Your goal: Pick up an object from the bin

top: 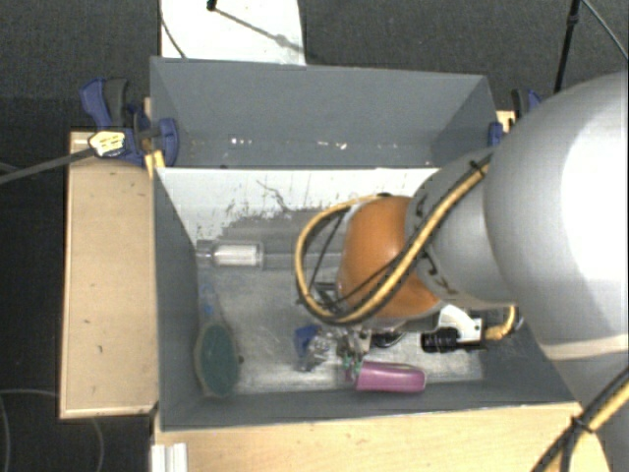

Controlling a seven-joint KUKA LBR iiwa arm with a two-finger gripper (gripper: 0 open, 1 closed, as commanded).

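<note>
The tool (339,347) hangs low by the bin's (177,293) near wall, between blue piece (307,345) and pink tube (390,378). Whether it is spread cannot be told. Centring on one should help.

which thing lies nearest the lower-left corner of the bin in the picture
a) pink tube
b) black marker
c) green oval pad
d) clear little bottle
C: the green oval pad lies against the left wall of the bin near that corner; the pink tube lies over by the gripper, and the clear little bottle lies farther up.
</note>
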